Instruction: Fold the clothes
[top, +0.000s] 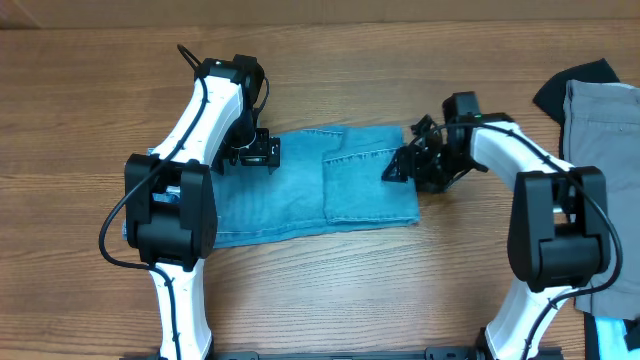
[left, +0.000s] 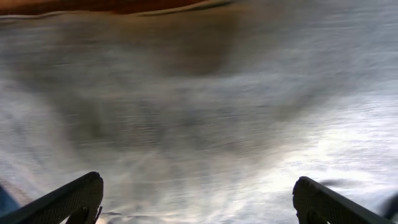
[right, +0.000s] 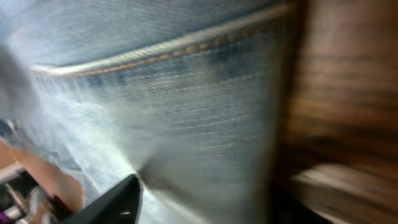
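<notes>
Mid-fold, right gripper (top: 402, 166) at the edge of the jeans (top: 300, 195), grip impossible to tell, left gripper (top: 256, 153) spread wide; next likely needs a firm pinch

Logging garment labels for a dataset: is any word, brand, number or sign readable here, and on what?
None can be read. The jeans show only plain stitching, no label or print; the grey trousers show no text; the left wrist view is too blurred to tell.

I see grey trousers (top: 600, 120) at the right edge of the wooden counter (top: 320, 300), a black garment (top: 568, 82) showing at their top-left corner, and a pale blue scrap (top: 612, 338) bottom right
</notes>
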